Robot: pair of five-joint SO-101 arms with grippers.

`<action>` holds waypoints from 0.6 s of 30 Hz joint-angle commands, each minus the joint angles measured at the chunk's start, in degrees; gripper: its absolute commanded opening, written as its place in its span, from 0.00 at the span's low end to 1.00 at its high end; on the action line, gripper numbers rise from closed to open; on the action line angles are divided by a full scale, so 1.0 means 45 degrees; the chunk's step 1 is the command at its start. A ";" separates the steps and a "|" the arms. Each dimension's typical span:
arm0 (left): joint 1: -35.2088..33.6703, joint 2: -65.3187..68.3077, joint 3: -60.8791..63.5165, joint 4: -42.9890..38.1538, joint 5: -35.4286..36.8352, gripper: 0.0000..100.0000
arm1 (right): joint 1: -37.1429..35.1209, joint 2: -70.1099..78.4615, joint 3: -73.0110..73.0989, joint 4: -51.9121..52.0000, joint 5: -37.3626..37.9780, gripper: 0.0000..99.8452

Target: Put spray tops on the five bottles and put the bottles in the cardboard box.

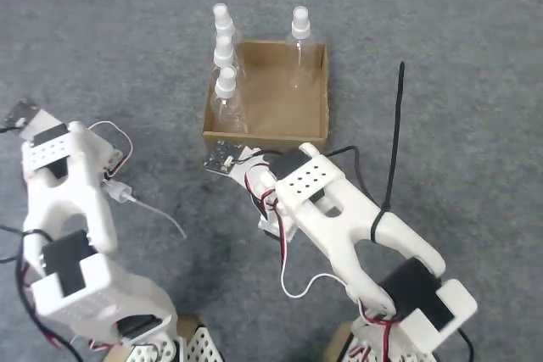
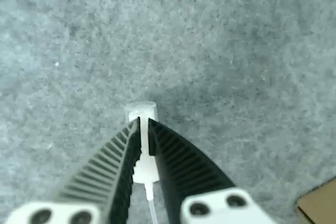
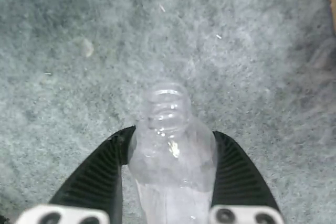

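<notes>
Ribbed black fingers (image 2: 176,158) of the left gripper (image 2: 140,127) pinch a small white plastic spray top (image 2: 142,111) with thin tube, over fuzzy grey carpet (image 1: 475,82) at left. The right gripper (image 3: 173,137) clasps a clear threaded plastic bottle (image 3: 168,103) without top, just near the brown cardboard box (image 1: 263,136). Inside stand four clear bottles (image 1: 227,101) with tops: three along the left wall, one far right. Carpet stretches wide on both sides of the box.

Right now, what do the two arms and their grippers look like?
The left arm and the right arm are white plastic shells around black motor blocks, with thin red, black and white wires looping along them. The right arm's wrist plate has rows of small holes. The left gripper and right gripper have black ribbed fingers on white bases.
</notes>
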 commanded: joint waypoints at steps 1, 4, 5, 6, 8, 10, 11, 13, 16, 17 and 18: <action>0.0020 0.0000 0.0147 0.0234 -0.0156 0.05 | 0.0107 -0.0811 -0.0059 -0.0127 -0.0078 0.08; 0.0020 0.0000 0.0244 0.0274 -0.0156 0.16 | 0.0107 -0.0811 -0.0059 -0.0127 -0.0078 0.08; 0.0020 0.0000 0.0244 0.0293 -0.0156 0.19 | 0.0107 -0.0811 -0.0059 -0.0127 -0.0078 0.08; 0.0020 0.0000 0.0283 0.0293 -0.0156 0.20 | 0.0107 -0.0811 -0.0059 -0.0127 -0.0078 0.08; 0.0020 0.0000 0.0420 0.0254 -0.0156 0.21 | 0.0107 -0.0811 -0.0059 -0.0127 -0.0078 0.08; 0.0020 0.0000 0.0459 0.0215 -0.0176 0.21 | 0.0107 -0.0811 -0.0059 -0.0127 -0.0078 0.08; 0.0020 0.0000 0.0479 0.0215 -0.0176 0.21 | 0.0107 -0.0811 -0.0059 -0.0127 -0.0078 0.08; 0.0020 0.0020 0.0498 0.0195 -0.0215 0.21 | 0.0107 -0.0811 -0.0059 -0.0127 -0.0078 0.08; 0.0039 0.0508 0.0303 0.0195 -0.0215 0.21 | 0.0107 -0.0811 -0.0059 -0.0127 -0.0078 0.08; 0.0039 0.0762 0.0029 0.0274 -0.0215 0.21 | 0.0107 -0.0811 -0.0059 -0.0127 -0.0078 0.08; 0.0039 0.1055 -0.0205 0.0313 -0.0215 0.20 | 0.0107 -0.0811 -0.0059 -0.0127 -0.0078 0.08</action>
